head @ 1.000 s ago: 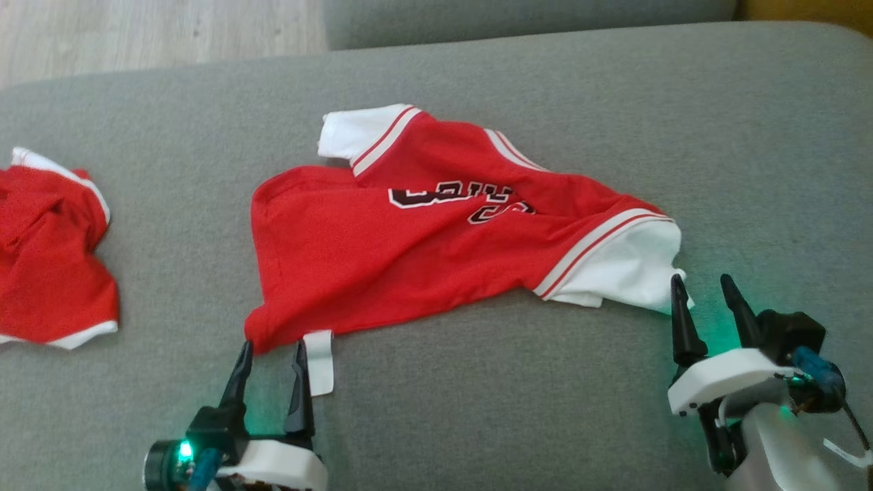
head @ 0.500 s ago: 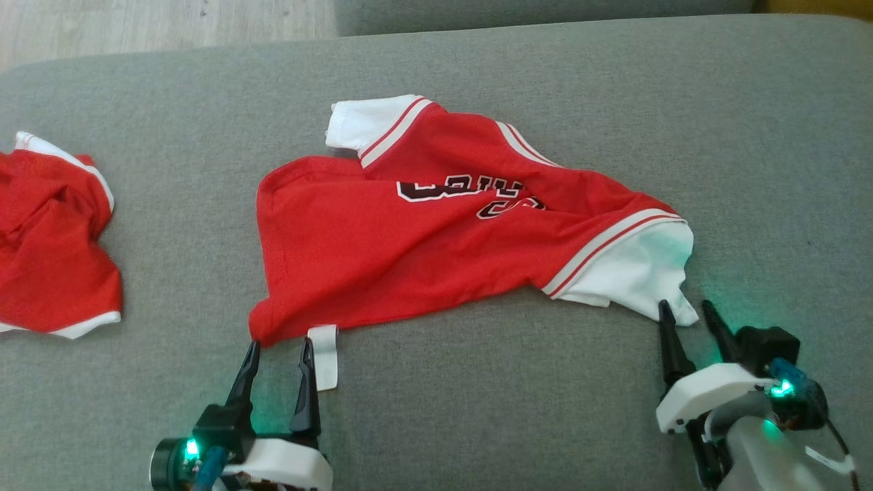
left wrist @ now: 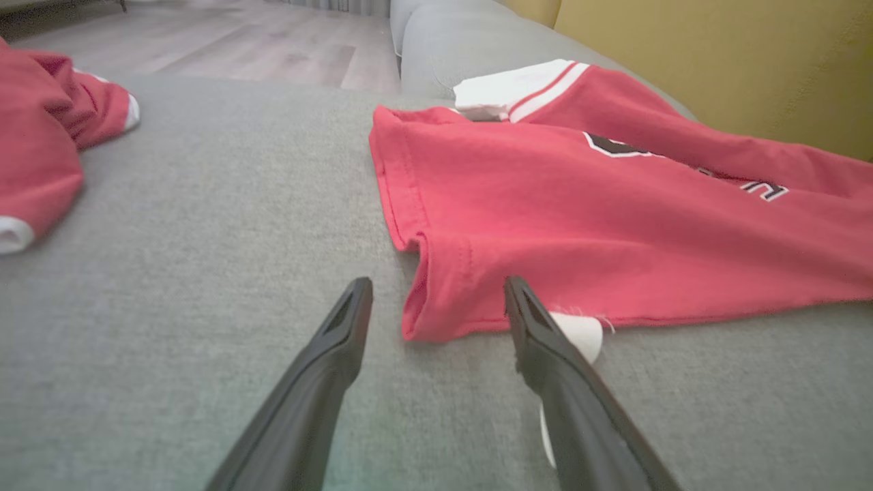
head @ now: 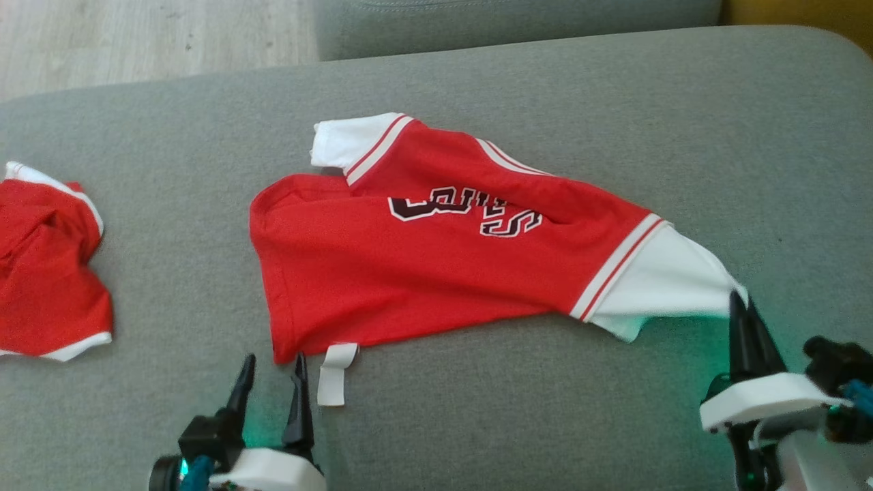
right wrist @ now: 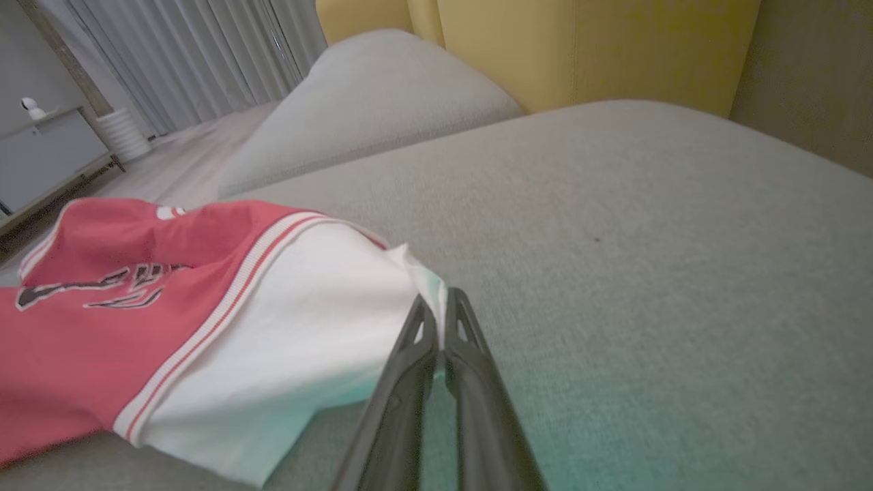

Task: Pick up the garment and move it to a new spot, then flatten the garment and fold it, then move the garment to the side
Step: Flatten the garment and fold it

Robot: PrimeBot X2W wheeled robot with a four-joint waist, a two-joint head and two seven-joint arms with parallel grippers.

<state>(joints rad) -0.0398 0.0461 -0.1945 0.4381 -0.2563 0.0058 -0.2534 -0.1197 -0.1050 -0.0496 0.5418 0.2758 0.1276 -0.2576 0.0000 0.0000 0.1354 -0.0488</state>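
The garment (head: 436, 273) is a red jersey with white sleeves and black lettering, lying spread across the grey cushion (head: 614, 123). My right gripper (head: 738, 299) is shut on the tip of its white sleeve (right wrist: 327, 314), which is pulled out to the right and slightly lifted. In the right wrist view the two fingers (right wrist: 409, 368) pinch the sleeve's edge. My left gripper (head: 273, 361) stands open just short of the jersey's lower left corner (left wrist: 436, 307), with a white tag (head: 335, 375) beside its right finger.
A second red garment with white trim (head: 48, 273) lies crumpled at the cushion's left end. A yellow backrest (right wrist: 580, 48) rises behind the cushion, and wooden floor (head: 136, 34) lies beyond the far edge.
My right gripper closed on the white sleeve tip and drew it out to the right, stretching the sleeve. The left gripper stayed open near the hem corner. The head camera shifted slightly.
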